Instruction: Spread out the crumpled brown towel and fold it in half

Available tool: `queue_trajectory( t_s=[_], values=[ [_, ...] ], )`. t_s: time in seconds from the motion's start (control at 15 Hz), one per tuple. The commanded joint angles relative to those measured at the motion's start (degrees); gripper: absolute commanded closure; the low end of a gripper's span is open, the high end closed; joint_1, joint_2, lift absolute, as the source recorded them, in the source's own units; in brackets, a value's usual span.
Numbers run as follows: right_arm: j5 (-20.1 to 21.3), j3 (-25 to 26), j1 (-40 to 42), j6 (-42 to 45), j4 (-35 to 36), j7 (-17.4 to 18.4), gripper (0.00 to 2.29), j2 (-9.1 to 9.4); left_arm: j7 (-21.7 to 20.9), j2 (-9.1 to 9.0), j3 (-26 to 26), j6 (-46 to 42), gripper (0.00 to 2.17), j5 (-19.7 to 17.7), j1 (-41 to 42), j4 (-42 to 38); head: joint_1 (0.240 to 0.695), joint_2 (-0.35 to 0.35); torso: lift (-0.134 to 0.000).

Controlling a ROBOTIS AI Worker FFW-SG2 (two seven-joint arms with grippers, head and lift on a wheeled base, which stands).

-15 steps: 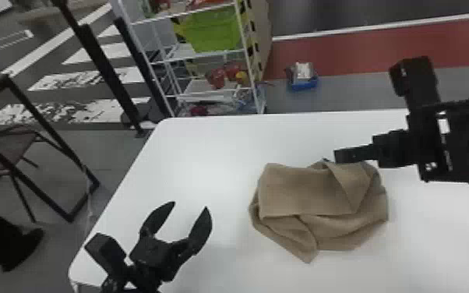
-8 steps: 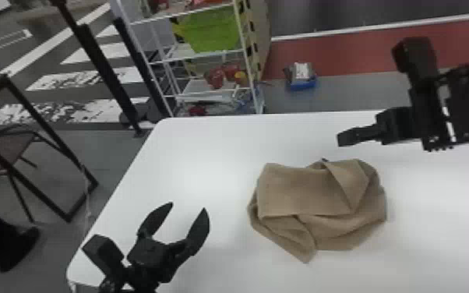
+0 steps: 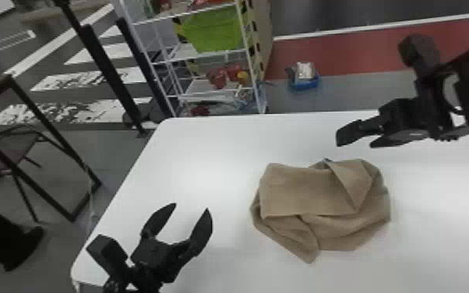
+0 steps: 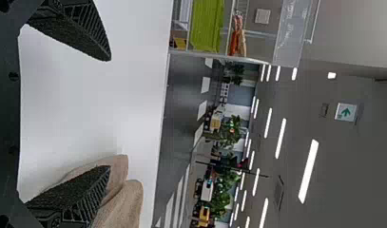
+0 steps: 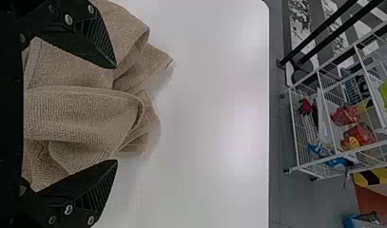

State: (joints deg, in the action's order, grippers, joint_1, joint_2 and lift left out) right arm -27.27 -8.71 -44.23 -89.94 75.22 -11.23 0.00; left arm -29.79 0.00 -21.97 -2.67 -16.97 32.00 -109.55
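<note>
My left gripper (image 3: 183, 226) stands open over the table, left of the towel and apart from it. The crumpled brown towel (image 3: 304, 195) lies in a bunched heap on the white table (image 3: 198, 163), one corner folded over on its upper right. Up at the right, my right gripper (image 3: 356, 144) is held above the table behind the towel. In the left wrist view, the left gripper (image 4: 108, 114) has widely parted fingers, with some towel (image 4: 127, 204) beyond one of them. The right wrist view has the right gripper (image 5: 116, 114) open, and the towel (image 5: 82, 114) shows between and beneath its fingers, not gripped.
A white wire shelf (image 3: 206, 56) with a green bin (image 3: 212, 29) stands behind the table's far edge. On the floor near it is a blue container (image 3: 304, 80). A dark chair (image 3: 7, 148) and a frame are off to the left.
My right gripper has turned a little near the towel's far side, and its two fingers are still apart. The left gripper and the towel have hardly moved.
</note>
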Motion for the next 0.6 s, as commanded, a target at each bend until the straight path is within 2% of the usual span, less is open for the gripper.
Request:
queue_trajectory(
  t_s=[0.0, 0.33, 0.53],
  values=[
    [0.82, -0.17, -3.14, -0.14, -6.13, 0.07, 0.21, 0.05, 0.0, -0.15, -0.18, -0.01, 0.07, 0.01, 0.0, 0.03, 0.695, 0.349, -0.134],
    [-0.06, -2.19, -6.04, 2.79, -14.66, -0.37, 0.21, 0.05, 0.0, -0.15, -0.09, 0.17, 0.07, 0.01, -0.44, -0.23, 0.695, 0.338, -0.134],
    [-0.32, -3.6, -6.22, 9.3, -16.86, -0.9, 0.21, 0.05, 0.0, -0.15, -0.18, 0.17, 0.07, 0.01, -0.62, -0.41, 0.695, 0.336, -0.134]
  ],
)
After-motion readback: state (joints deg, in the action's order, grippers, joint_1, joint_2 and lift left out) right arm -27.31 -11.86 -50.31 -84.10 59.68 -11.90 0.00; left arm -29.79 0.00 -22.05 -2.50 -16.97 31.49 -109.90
